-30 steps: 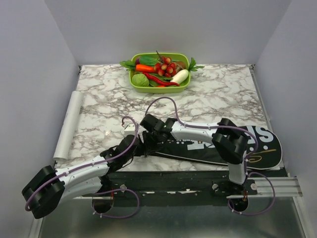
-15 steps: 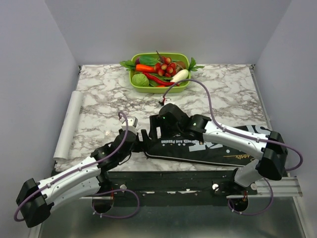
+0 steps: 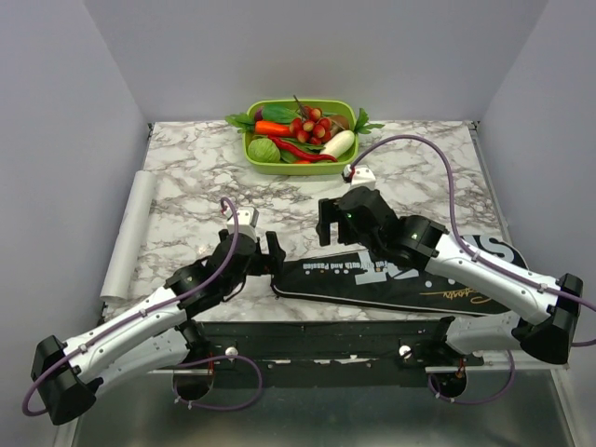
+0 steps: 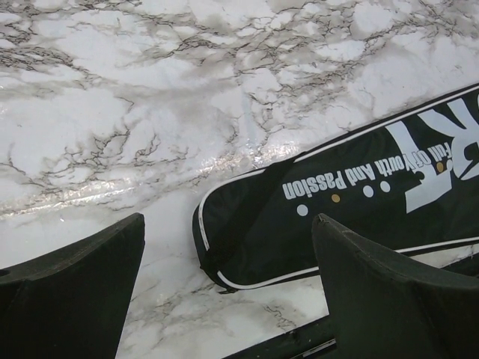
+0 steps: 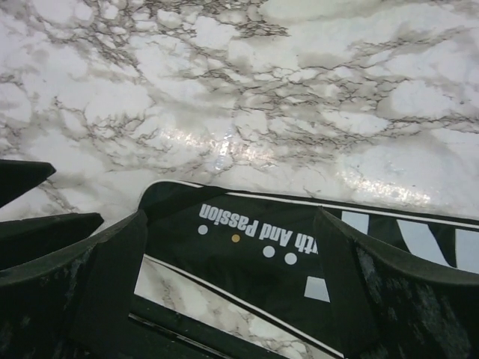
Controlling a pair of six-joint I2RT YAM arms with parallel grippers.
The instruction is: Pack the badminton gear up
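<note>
The long black racket bag [image 3: 400, 279] with white lettering lies flat along the table's near edge, its narrow end pointing left. My left gripper [image 3: 250, 261] hovers open just left of that narrow end, with nothing between its fingers. In the left wrist view the bag [image 4: 337, 209] shows its rounded end between the left gripper [image 4: 228, 299] fingers. My right gripper [image 3: 345, 231] is open above the bag's narrow part, holding nothing. In the right wrist view the bag [image 5: 247, 247] runs below the right gripper [image 5: 232, 299]. The bag looks shut; its contents are hidden.
A green tray [image 3: 298, 169] of toy vegetables stands at the back centre. A white roll [image 3: 130, 233] lies along the table's left edge. The table's near edge [image 4: 299, 345] runs just beside the bag.
Both grippers have opened wide and lifted off the bag. The right arm has stretched out and its gripper moved back and right; the left gripper moved slightly back.
</note>
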